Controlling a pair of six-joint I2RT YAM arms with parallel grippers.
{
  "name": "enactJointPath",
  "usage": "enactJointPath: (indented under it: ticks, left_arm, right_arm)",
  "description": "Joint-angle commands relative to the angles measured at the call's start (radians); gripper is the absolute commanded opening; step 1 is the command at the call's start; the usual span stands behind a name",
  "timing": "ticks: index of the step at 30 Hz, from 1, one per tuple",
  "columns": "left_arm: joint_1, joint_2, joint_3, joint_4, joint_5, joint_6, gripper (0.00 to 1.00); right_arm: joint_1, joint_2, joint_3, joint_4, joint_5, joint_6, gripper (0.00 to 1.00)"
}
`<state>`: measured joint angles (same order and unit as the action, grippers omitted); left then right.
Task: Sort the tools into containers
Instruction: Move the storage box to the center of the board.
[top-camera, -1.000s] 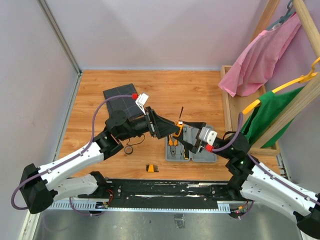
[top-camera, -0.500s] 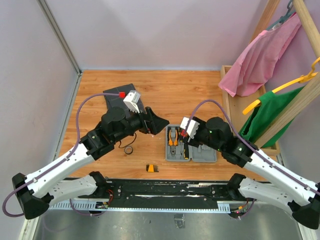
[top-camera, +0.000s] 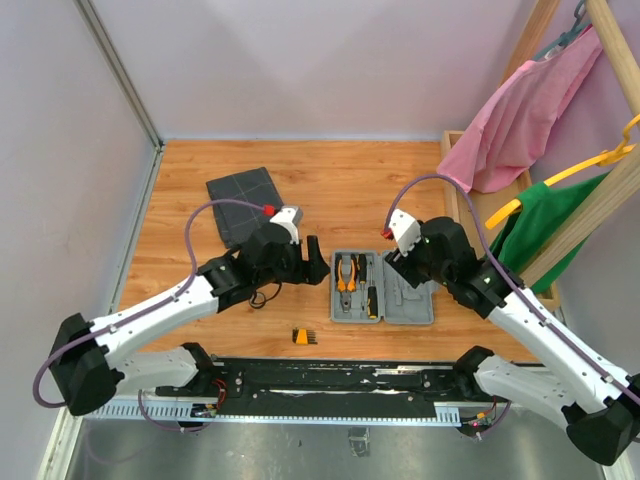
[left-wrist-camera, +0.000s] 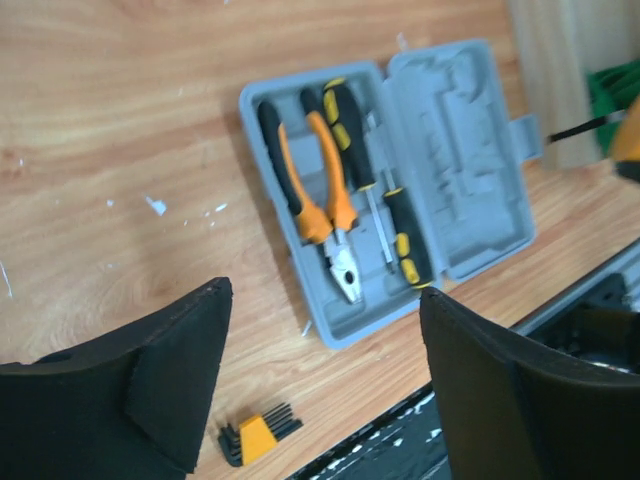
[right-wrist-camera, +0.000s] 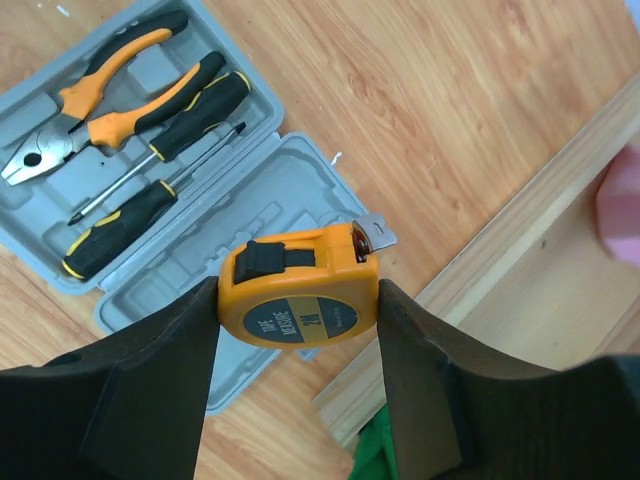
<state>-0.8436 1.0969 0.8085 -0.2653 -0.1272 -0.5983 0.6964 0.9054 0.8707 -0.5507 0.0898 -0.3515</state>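
Right wrist, right pincer (right-wrist-camera: 297, 330) pinching tape measure (right-wrist-camera: 300, 300) over grey case (right-wrist-camera: 300, 190), left pincer (left-wrist-camera: 322, 305) spread

Legible markings: the round blue-grey label (right-wrist-camera: 300, 318) on the face of the orange tape measure (right-wrist-camera: 296, 278) reads "2M", upside down in the right wrist view. Smaller print beside that figure on the same label reads "TAPE MEASURE".

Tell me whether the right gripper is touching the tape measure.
Touching. In the right wrist view the right gripper clamps the tape measure, both fingers flush against its sides.
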Motion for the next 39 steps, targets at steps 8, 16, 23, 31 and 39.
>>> enactJointPath:
  ticks: [8, 16, 23, 31, 39]
  left_arm:
    - [0.001, 0.224, -0.053, 0.137, 0.061, -0.016, 0.62]
    - [0.001, 0.375, -0.049, 0.251, 0.111, -0.047, 0.53]
    - [0.001, 0.465, -0.027, 0.261, 0.111, -0.051, 0.47]
    - [0.001, 0.508, -0.024, 0.278, 0.114, -0.055, 0.43]
    - [0.001, 0.539, -0.004, 0.252, 0.072, -0.057, 0.32]
  right_arm:
    - [-0.093, -0.015, -0.034, 0.024, -0.038, 0.205, 0.08]
    - [-0.097, -0.021, -0.066, 0.054, -0.04, 0.212, 0.08]
    - [-0.101, -0.028, -0.077, 0.06, -0.048, 0.201, 0.08]
    - [-0.103, -0.033, -0.079, 0.063, -0.055, 0.202, 0.08]
    - [-0.104, -0.036, -0.085, 0.062, -0.053, 0.192, 0.08]
